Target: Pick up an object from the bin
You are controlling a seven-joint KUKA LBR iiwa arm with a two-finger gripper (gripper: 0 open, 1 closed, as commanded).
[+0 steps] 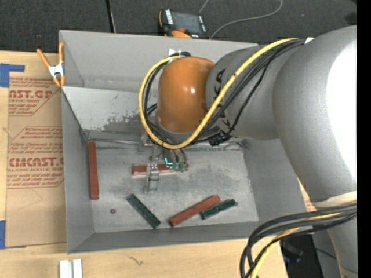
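My arm comes in from the right, across the grey bin. The orange wrist cover hangs above the middle of the floor, with a yellow cable looped round it. My gripper is low in the bin, near the centre of the floor and a little toward the back wall. It sits right on a short red-brown bar, which lies flat and roughly level across the view. The bar's left end sticks out from under my tool, and only part of the rest is hidden by the tool body. I cannot tell from here whether my tool is clenched on that bar or released. Contact looks likely, but a grasp is not confirmed. The other pieces all lie loose and flat on the floor. A long red-brown bar lies near the left wall, running front to back, well apart from my tool. A dark green bar lies slanted toward the front, near my tool on its near side. A slanted red-brown bar lies at front centre-right. A shorter dark green bar lies just beside the right end of that one, touching it or nearly so. A small dark speck sits on the floor at front left, between the long bar and the dark green bar.
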